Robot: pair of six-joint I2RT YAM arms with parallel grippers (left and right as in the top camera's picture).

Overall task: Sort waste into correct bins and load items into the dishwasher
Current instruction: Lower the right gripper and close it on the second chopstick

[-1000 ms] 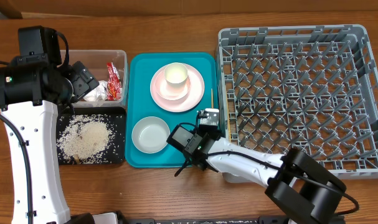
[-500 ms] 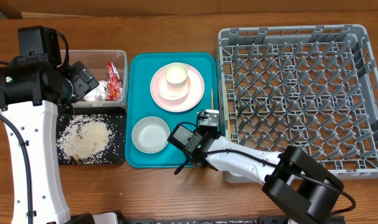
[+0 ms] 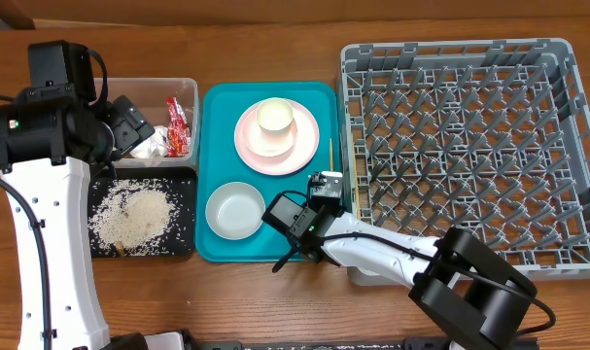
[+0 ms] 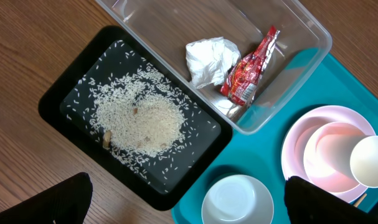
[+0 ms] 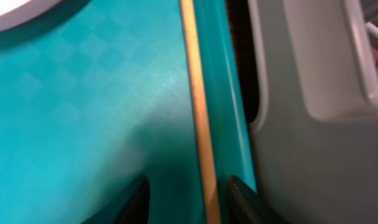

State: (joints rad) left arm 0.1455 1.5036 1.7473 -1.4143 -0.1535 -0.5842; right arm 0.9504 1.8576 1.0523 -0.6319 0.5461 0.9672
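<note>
Left wrist view: the left hand (image 4: 189, 200) hangs empty, fingers wide apart, over the black tray (image 4: 70, 99) of scattered white rice (image 4: 139, 121). The clear tub (image 4: 297, 36) holds a crumpled tissue (image 4: 207, 59) and a crinkled red wrapper (image 4: 251, 68). The right hand (image 5: 187, 200), fingers apart, straddles a wooden chopstick (image 5: 198, 106) at the teal tray (image 5: 83, 112) edge.

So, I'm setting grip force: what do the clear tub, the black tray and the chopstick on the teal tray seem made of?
Clear tub: likely thin transparent plastic, glossy; the table's wood grain shows through it.
Black tray: probably plastic, satin, with a soft sheen along its rounded rim.
Chopstick: looks like pale bare wood or bamboo, dull, though the view is blurred.
</note>
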